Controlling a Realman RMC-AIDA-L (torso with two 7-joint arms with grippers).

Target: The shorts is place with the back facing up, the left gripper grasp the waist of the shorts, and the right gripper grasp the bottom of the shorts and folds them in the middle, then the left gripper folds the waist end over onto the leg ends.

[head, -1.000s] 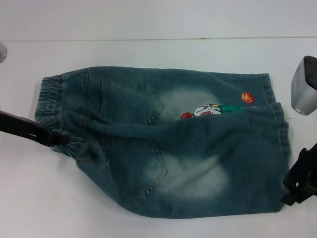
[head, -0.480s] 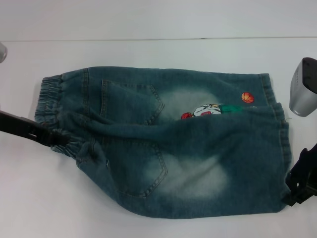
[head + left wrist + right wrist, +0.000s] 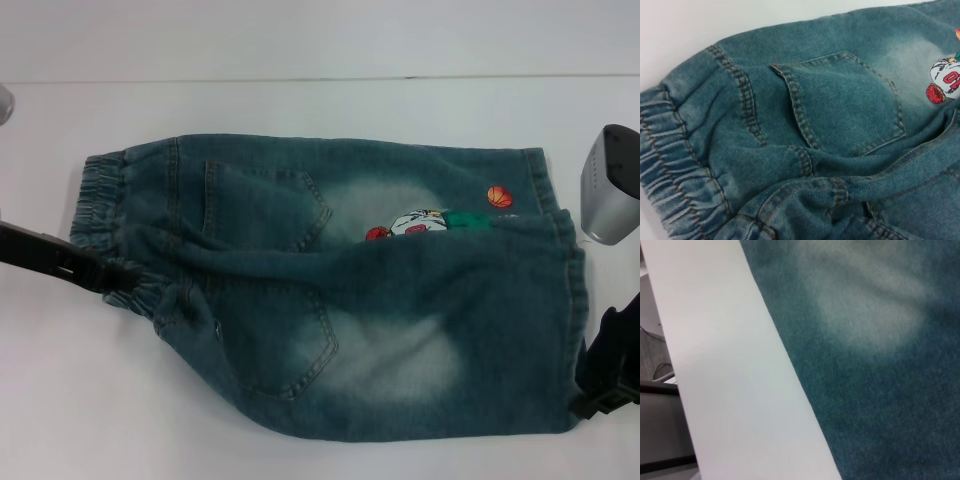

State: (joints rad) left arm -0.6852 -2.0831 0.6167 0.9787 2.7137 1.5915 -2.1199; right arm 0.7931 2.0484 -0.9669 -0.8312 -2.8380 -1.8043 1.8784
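Shorts (image 3: 330, 285) lie half-folded lengthwise mid-frame on the white surface (image 3: 300, 105), left gripper (image 3: 118, 272) pinching the waistband (image 3: 100, 200) at left and right gripper (image 3: 600, 385) at the hem, lower right, jaws' state indiscernible, presumably finishing the fold.

Bright, even overhead light washes the white table (image 3: 300, 105) nearly featureless; shadows are faint. The right wrist view of the denim shorts (image 3: 880, 355) is soft-focused.
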